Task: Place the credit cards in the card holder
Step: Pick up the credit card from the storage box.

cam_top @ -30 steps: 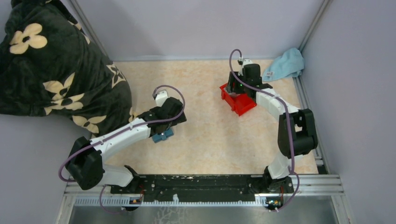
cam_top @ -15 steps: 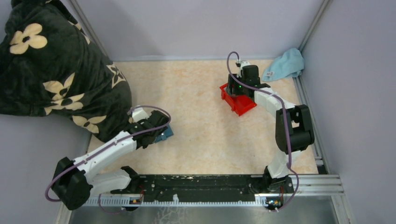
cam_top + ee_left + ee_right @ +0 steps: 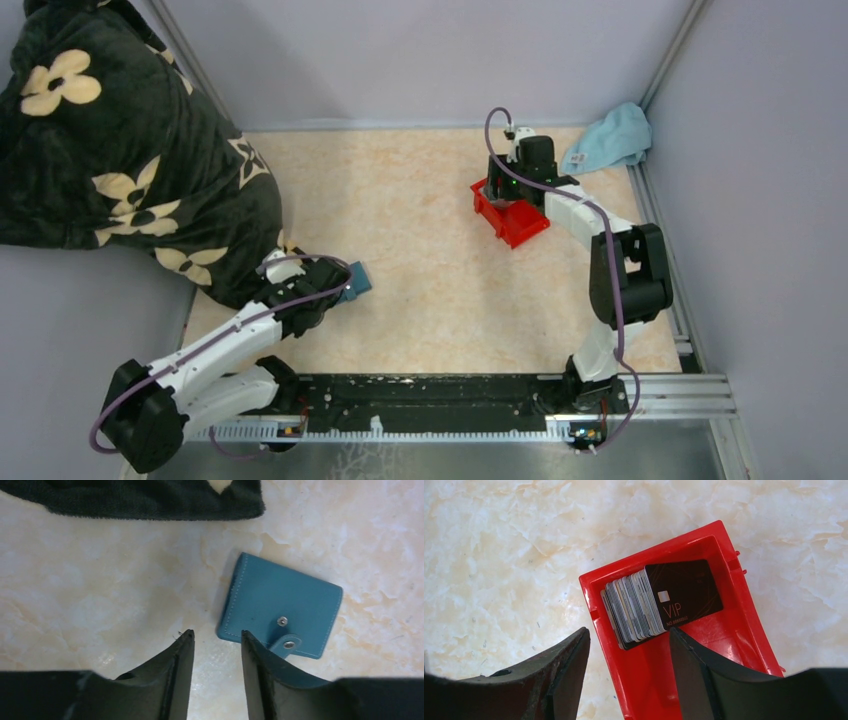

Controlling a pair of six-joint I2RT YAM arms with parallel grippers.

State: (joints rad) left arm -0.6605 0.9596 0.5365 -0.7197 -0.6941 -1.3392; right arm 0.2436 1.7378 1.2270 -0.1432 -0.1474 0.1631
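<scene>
At the near edge of the pale marbled tabletop (image 3: 420,210), the left arm reaches low towards the left side. The left gripper (image 3: 217,635) has its two dark fingers parted by a narrow gap, with nothing between them but bare table. The small teal-blue folding leather card holder (image 3: 280,602) lies flat and closed just past the fingertips and off to their right side. Its stitched near corner sits by the gap, and its little strap with the pale snap button (image 3: 288,644) sits right against the right-hand finger. I cannot tell whether that finger touches it. Beyond the card holder lies the edge of a black plush blanket with cream flowers (image 3: 110,150), heaped along the left wall.

Farther back on the right, the right gripper (image 3: 629,632) hangs over a small red plastic bin (image 3: 729,635), its fingers spread wide and pinching nothing. The credit cards (image 3: 634,610) lie inside the bin as a fanned stack with pale grey edges, a black one marked VIP on top. The stack sits just beyond the fingertips, well apart from the card holder. A crumpled light blue cloth (image 3: 610,135) lies in the far right corner.
</scene>
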